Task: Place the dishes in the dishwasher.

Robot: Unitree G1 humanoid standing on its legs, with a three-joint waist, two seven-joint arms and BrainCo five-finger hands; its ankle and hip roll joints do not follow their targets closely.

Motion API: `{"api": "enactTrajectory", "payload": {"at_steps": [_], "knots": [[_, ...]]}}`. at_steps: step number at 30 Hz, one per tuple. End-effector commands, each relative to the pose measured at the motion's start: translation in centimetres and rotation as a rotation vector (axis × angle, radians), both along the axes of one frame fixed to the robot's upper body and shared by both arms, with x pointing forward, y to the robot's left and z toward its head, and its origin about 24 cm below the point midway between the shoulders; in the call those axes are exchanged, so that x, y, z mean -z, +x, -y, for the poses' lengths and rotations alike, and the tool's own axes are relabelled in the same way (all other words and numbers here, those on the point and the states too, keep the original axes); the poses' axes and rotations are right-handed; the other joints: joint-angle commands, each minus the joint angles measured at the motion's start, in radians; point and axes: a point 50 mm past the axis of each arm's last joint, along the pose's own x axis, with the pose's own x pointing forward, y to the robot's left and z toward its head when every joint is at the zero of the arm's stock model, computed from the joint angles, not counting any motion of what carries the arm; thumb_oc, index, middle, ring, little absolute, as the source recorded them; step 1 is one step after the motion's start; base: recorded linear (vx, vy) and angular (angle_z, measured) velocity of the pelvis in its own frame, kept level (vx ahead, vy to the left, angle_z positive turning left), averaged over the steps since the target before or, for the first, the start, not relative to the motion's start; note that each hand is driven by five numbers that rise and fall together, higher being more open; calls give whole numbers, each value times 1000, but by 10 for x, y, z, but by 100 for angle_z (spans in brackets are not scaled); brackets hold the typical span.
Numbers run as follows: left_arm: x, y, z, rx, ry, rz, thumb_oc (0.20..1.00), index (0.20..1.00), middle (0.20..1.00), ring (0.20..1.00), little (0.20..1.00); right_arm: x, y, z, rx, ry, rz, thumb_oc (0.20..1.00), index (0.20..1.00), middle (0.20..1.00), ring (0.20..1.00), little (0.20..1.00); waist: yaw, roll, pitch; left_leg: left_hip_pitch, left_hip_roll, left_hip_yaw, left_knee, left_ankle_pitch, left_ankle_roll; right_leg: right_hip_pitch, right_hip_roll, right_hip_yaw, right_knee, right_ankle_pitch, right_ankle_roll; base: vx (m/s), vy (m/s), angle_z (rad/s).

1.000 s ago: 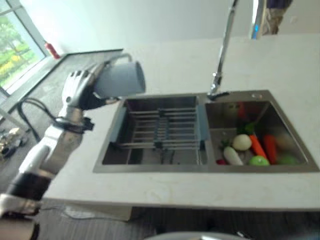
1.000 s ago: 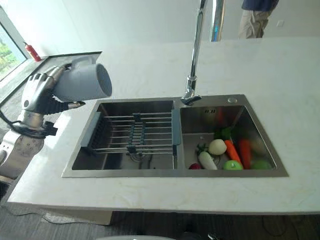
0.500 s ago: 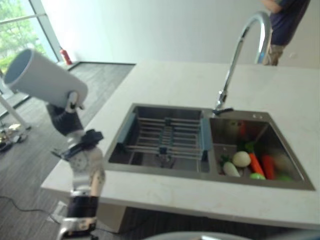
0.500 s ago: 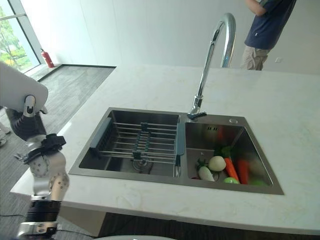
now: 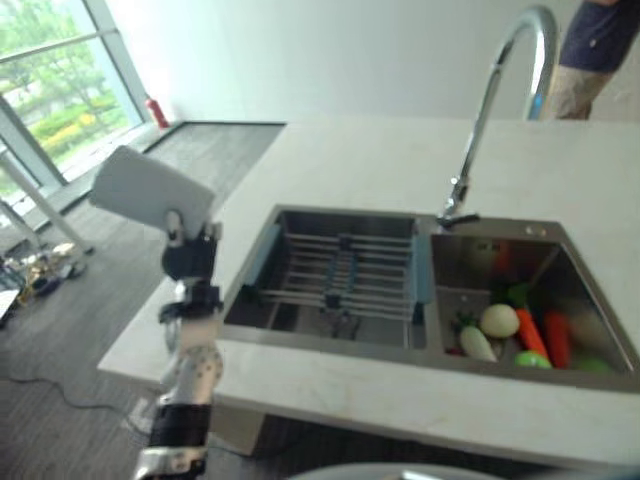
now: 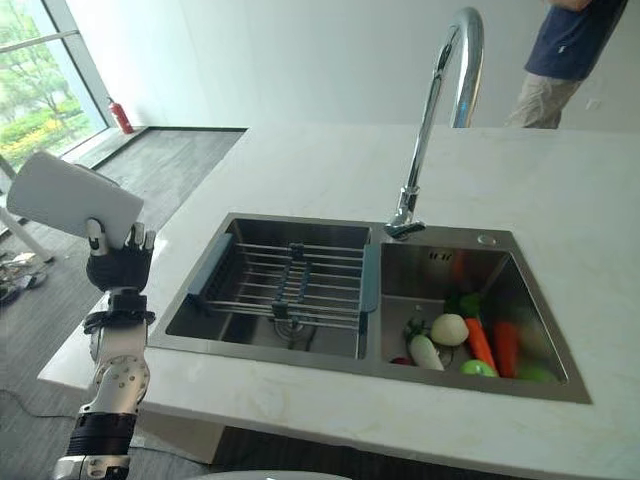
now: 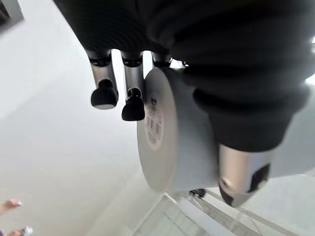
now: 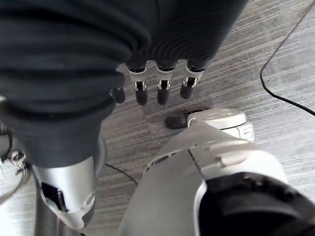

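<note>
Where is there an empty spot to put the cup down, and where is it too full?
The left hand holds the cup beside the counter. Free: the wide bare counter behind the sink, left of the faucet, and the strip along the front edge. The rack over the left basin is empty. Crowded: the right basin, piled with vegetables.

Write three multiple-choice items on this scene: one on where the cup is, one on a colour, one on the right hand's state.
1. Where is the cup?
A. in the left hand, raised beside the counter
B. on the sink rack
C. under the faucet

2. What colour is the cup?
A. red
B. pale grey
C. green

3. How is the right hand?
A. shut on a plate
B. shut on a carrot
C. open, holding nothing

Key: 1 A, fingers curl round it left of the counter; 2 B, its wall is pale grey; 3 C, its fingers hang relaxed over the floor.
</note>
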Motion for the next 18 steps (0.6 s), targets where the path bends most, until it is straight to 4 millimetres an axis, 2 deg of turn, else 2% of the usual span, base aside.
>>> {"api": "enactTrajectory", "payload": {"at_steps": [1, 2, 5, 7, 9, 10, 12, 14, 15, 17, 18], "knots": [[-47, 11, -11, -3, 99, 186, 200, 200, 200, 200, 200, 0, 30, -9, -46, 21, 39, 1000, 1000, 1000, 1000, 1000, 32, -40, 70, 3, 50, -54, 86, -87, -39, 64, -54, -4, 24, -95, 12, -60, -165, 15], [-46, 11, -10, 0, 95, 179, 200, 200, 200, 200, 200, 0, 31, -10, -49, 17, 40, 1000, 1000, 1000, 1000, 1000, 35, -34, 72, -2, 61, -52, 82, -64, -48, 66, -46, -13, 24, -99, 6, -69, -102, 21], [-41, 15, 5, 94, 61, 180, 200, 200, 200, 200, 200, -1, 33, -9, -63, -5, 50, 1000, 1000, 1000, 1000, 1000, 38, -4, 92, -64, 110, -37, 25, 112, -98, 75, -7, -66, 27, -124, -22, -162, 39, 48], [-37, 20, 20, 167, 34, 194, 200, 200, 200, 200, 200, -3, 40, -5, -41, -36, 59, 1000, 1000, 1000, 1000, 1000, 41, -2, 109, -115, 115, -22, 34, 132, -101, 74, -7, -101, 51, -142, -35, -308, 155, 121], [-31, 26, 32, 244, 5, 219, 200, 200, 200, 200, 200, -7, 54, 2, -9, -62, 86, 1000, 1000, 1000, 1000, 1000, 13, -14, 128, -118, 85, 52, 146, 64, -68, 46, -41, -136, 110, -147, -40, -365, 309, 170], [-32, 27, 39, 280, 11, 240, 200, 200, 200, 200, 200, -9, 56, 5, 1, -69, 95, 1000, 1000, 1000, 1000, 1000, -12, -24, 132, -98, 74, 112, 224, 24, -40, 28, -64, -149, 133, -132, -37, -213, 343, 170], [-34, 28, 47, 321, 14, 257, 200, 200, 200, 200, 200, -9, 54, 8, 6, -77, 92, 1000, 1000, 1000, 1000, 1000, -36, -29, 128, -47, 74, 153, 279, -31, -35, 18, -79, -157, 155, -135, -27, -136, 377, 109], [-36, 29, 56, 372, 31, 264, 200, 200, 200, 200, 200, -8, 45, 13, 35, -84, 78, 1000, 1000, 1000, 1000, 1000, -46, -17, 120, 23, 35, 182, 167, -91, -16, -2, -108, -191, 179, -105, 7, -66, 462, 93], [-36, 29, 56, 379, 40, 263, 200, 200, 200, 200, 200, -8, 43, 13, 45, -82, 75, 1000, 1000, 1000, 1000, 1000, -45, -17, 119, 36, 24, 181, 149, -110, -9, -6, -122, -193, 180, -91, 19, -29, 506, 155], [-47, 26, 58, 401, 120, 269, 200, 200, 200, 200, 200, -6, 49, 4, 69, -54, 83, 1000, 1000, 1000, 1000, 1000, -2, -25, 117, 49, -48, 148, 129, -176, 25, -24, -214, -211, 176, 1, 71, -32, 633, 174], [-49, 25, 57, 397, 129, 269, 200, 200, 200, 200, 200, -6, 50, 2, 69, -53, 81, 1000, 1000, 1000, 1000, 1000, 5, -26, 116, 49, -54, 143, 129, -180, 29, -25, -224, -213, 179, 8, 74, -8, 543, 97]]}}
